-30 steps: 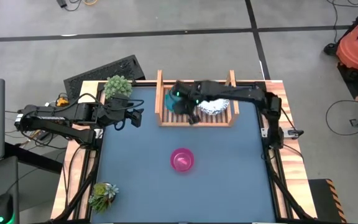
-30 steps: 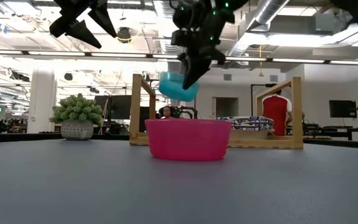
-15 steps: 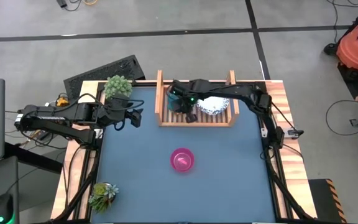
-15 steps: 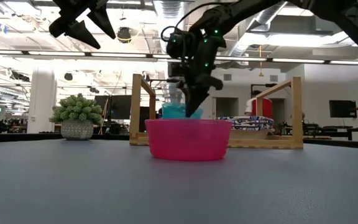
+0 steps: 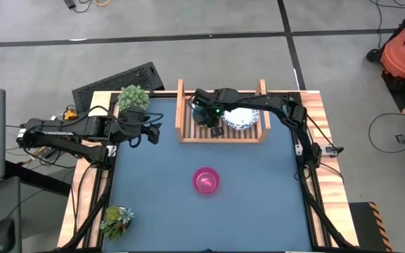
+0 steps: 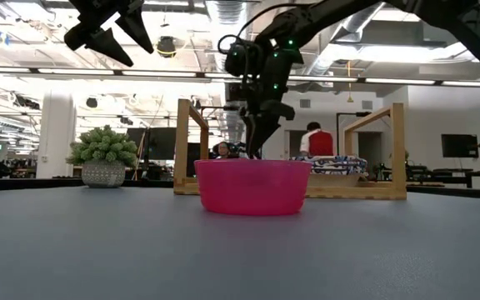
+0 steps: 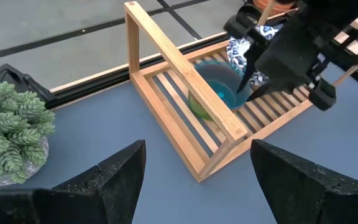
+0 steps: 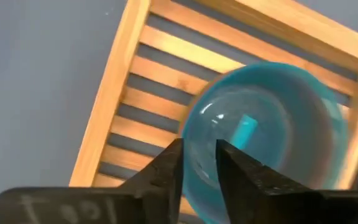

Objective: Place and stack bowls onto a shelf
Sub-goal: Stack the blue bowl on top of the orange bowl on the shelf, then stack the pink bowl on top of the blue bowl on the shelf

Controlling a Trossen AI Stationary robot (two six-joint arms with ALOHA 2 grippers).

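The wooden shelf stands at the table's far side. At its left end the teal bowl sits nested in a green bowl. My right gripper reaches down onto the teal bowl and is opening to let it go. White bowls with blue patterned rims sit stacked on the shelf's right half. The magenta bowl rests on its base mid-table and hides the teal bowl in the low view. My left gripper hovers open and empty left of the shelf. The red bowl is out of view. My right gripper is letting go of the teal bowl's rim on its near side, one finger inside the bowl and one finger outside. The fingers come from above, pointing down. The bowl sits upright in the green bowl on the shelf.
A potted plant stands by the shelf's left rail, another plant at the near left corner. A black keyboard lies beyond the far left edge. A person shows in the room behind the shelf.
My right gripper has gone down at the shelf's left end with the teal bowl. The bowl, earlier lifted and tilted above the shelf, now sits low on the shelf, in the green bowl.
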